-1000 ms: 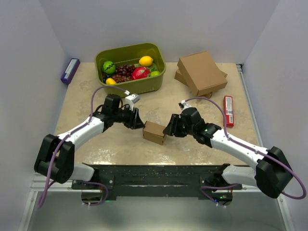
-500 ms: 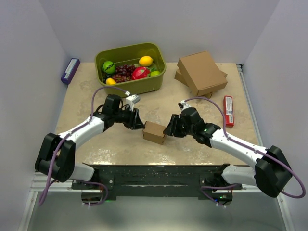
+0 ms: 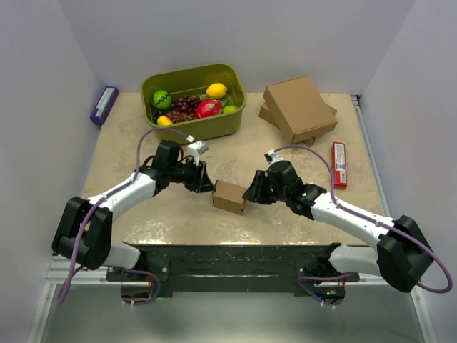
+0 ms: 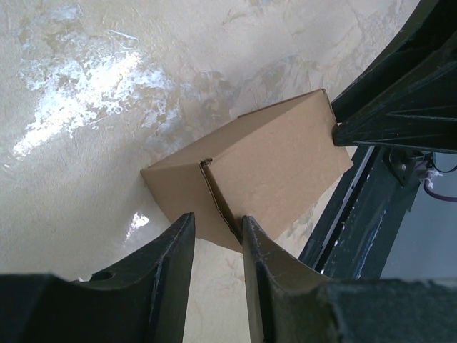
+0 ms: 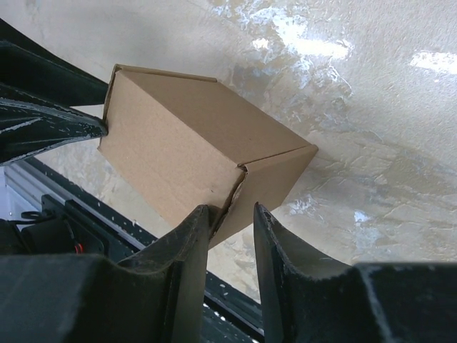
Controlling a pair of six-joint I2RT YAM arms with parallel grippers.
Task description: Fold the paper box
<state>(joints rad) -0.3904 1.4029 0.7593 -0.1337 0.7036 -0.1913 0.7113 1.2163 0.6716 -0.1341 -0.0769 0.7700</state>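
The paper box (image 3: 229, 196) was seen on the desk (image 3: 178, 211), near its middle — its ends were straddled by the left hand (image 4: 214, 227) and the right hand (image 5: 232, 213); a firm grasp could not be told.

R pincer (image 5: 230, 211) narrowed, edged closer onto paper box (image 5: 187, 146).

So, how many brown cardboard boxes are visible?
3: the paper box near the middle; the upper large box and the lower large box, stacked far right. Others may be hidden.
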